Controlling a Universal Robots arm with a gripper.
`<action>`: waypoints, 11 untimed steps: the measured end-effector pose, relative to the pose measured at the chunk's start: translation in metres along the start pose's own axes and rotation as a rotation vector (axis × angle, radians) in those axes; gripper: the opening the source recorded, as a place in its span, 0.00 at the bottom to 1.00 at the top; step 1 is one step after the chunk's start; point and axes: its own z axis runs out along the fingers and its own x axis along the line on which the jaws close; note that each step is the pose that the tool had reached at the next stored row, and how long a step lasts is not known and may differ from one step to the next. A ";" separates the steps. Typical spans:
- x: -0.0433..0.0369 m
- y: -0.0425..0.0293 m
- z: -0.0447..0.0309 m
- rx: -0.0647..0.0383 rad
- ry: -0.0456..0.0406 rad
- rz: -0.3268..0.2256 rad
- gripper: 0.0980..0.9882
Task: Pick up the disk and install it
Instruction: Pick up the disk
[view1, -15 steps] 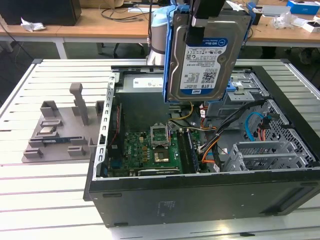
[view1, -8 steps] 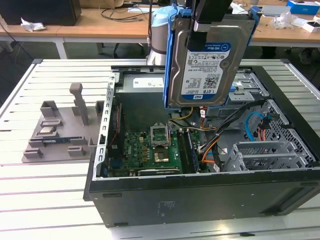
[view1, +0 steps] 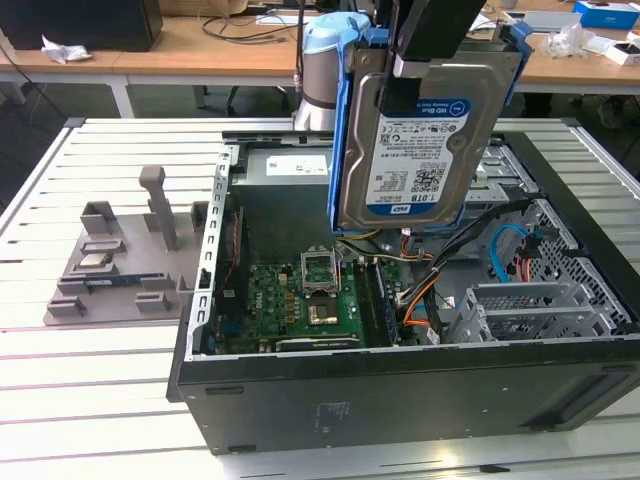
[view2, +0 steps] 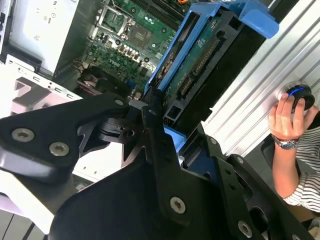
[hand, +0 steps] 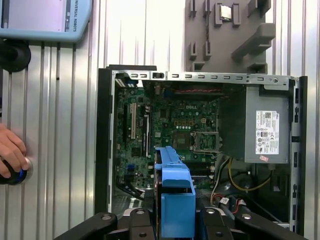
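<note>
The disk is a silver hard drive with a white-and-blue label in a blue plastic bracket. It hangs upright above the open computer case, over the middle of its interior. My gripper is shut on the disk's top edge from above. In both wrist views the disk shows edge-on between the black fingers: its underside and blue bracket in the second wrist view with the gripper, and the blue bracket end in the first wrist view with the gripper. The motherboard lies below.
A grey metal drive cage and loose cables fill the case's side at the exterior view's right. The power supply sits in one corner. A grey parts fixture lies beside the case. A person's hand rests on a round button.
</note>
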 end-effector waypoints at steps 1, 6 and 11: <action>0.0027 0.0000 0.0000 0.000 0.0001 0.000 0.30; 0.0192 0.0004 0.0002 0.000 -0.0069 0.000 0.30; 0.0294 0.0008 0.0005 0.001 -0.0398 0.010 0.30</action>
